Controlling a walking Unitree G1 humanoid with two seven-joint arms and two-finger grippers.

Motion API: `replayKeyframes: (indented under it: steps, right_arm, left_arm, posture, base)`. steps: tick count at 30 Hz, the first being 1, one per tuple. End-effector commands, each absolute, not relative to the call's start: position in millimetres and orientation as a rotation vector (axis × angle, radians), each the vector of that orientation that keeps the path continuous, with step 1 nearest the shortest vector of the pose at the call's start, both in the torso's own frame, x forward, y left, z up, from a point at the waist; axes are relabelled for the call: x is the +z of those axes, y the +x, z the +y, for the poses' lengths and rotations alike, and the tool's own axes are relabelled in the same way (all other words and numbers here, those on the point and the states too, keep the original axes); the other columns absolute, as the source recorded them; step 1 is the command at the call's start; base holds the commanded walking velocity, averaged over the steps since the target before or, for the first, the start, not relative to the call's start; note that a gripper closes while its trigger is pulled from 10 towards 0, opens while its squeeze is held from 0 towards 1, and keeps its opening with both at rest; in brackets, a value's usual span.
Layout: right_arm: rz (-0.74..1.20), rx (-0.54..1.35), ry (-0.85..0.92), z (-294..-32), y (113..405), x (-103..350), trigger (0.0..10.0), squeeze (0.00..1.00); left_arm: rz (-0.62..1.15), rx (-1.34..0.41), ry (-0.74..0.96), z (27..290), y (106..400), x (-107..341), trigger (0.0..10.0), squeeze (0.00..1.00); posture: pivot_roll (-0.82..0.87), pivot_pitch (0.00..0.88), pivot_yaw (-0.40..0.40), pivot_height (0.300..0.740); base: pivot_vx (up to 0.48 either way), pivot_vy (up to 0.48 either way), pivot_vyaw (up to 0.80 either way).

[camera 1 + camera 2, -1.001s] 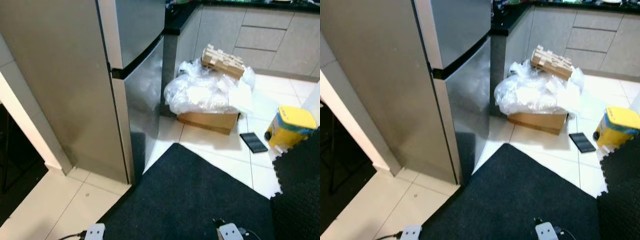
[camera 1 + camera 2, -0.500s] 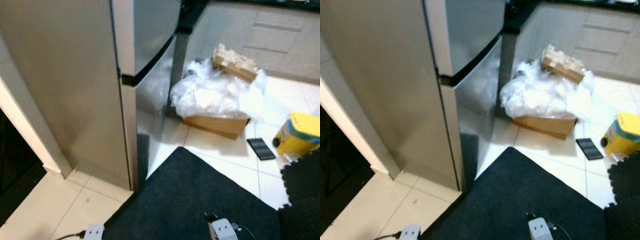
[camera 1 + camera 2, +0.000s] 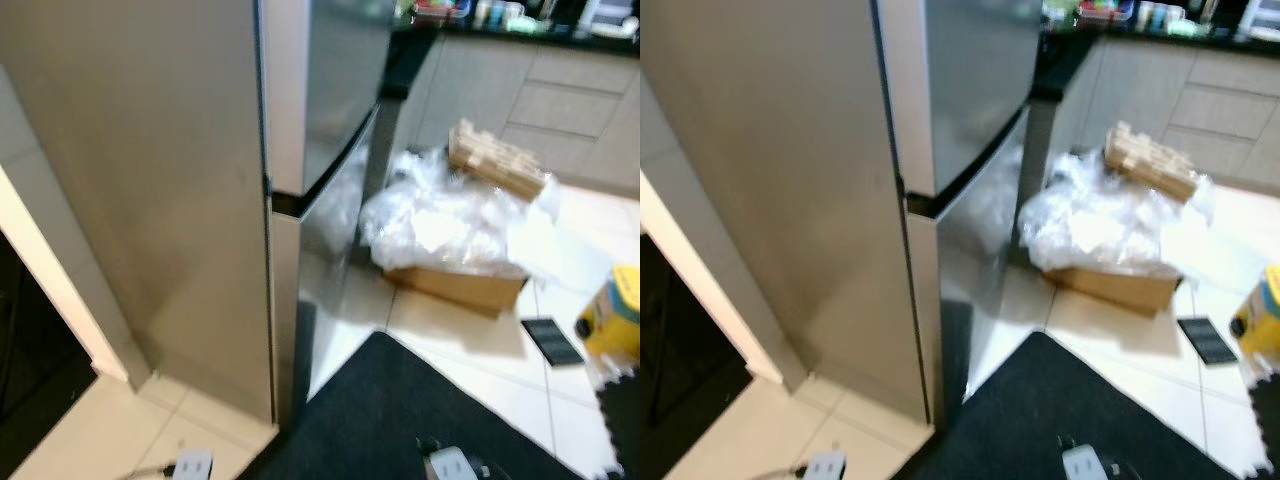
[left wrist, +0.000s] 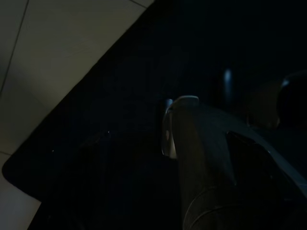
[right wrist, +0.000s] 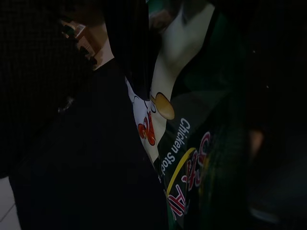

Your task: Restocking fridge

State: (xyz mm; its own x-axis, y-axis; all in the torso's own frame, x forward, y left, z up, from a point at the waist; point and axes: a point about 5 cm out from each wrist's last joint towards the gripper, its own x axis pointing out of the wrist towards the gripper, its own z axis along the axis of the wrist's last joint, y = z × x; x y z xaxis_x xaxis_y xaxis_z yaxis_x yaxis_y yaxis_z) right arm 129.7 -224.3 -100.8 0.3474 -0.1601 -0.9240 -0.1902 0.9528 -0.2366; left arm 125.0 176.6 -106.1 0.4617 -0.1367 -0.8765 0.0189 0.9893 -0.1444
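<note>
Right tool (image 5: 144,72): black fingers clamped on dark green chicken-stock carton (image 5: 192,143), held low over black floor mat (image 3: 420,410). Left tool (image 4: 192,143): dim view above same mat; finger state cannot be told. Tall stainless-steel fridge (image 3: 200,200): doors closed, at mat's left edge. Cardboard box heaped with clear plastic bags (image 3: 455,235): on white tiles beside fridge. Dark bench (image 3: 1140,25): behind, carrying small containers.

Robot body: visible parts

Two small light-grey housings, the left (image 3: 192,465) and the right (image 3: 452,464), each carried a thin dark cable. In the left wrist view, a dark rounded finger (image 4: 201,158) bore a pale metallic edge.
</note>
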Motion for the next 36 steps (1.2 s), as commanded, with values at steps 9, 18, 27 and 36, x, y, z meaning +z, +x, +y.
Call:
replayKeyframes:
  steps: [9, 18, 27, 36]
  right_arm:
    - [1.197, 0.003, -0.322, -226.8, 136.9, -97.7, 10.0, 0.0]
    - [1.196, 0.007, -0.323, -226.3, 137.6, -97.6, 10.0, 0.0]
    - [1.197, 0.01, -0.325, -226.2, 137.3, -97.7, 10.0, 0.0]
    - [1.192, 0.013, -0.328, -227.2, 138.6, -97.0, 10.0, 0.0]
  left_arm:
    - [1.106, -0.121, -0.122, 172.7, 120.6, -107.8, 10.0, 0.0]
    - [1.11, -0.122, -0.129, 172.4, 119.5, -108.1, 10.0, 0.0]
    - [1.112, -0.115, -0.124, 174.7, 118.8, -108.2, 10.0, 0.0]
    - [1.101, -0.102, -0.12, 176.3, 121.3, -107.3, 10.0, 0.0]
  posture:
    - [0.05, 0.0, 0.009, 0.74]
    - [0.04, 0.0, 0.008, 0.74]
    - [0.05, 0.0, 0.008, 0.74]
    - [0.04, 0.0, 0.007, 0.74]
  base:
    - [0.0, -0.143, 0.0]
    - [0.0, -0.461, 0.0]
    - [0.0, -0.445, 0.0]
    - [0.0, -0.072, 0.0]
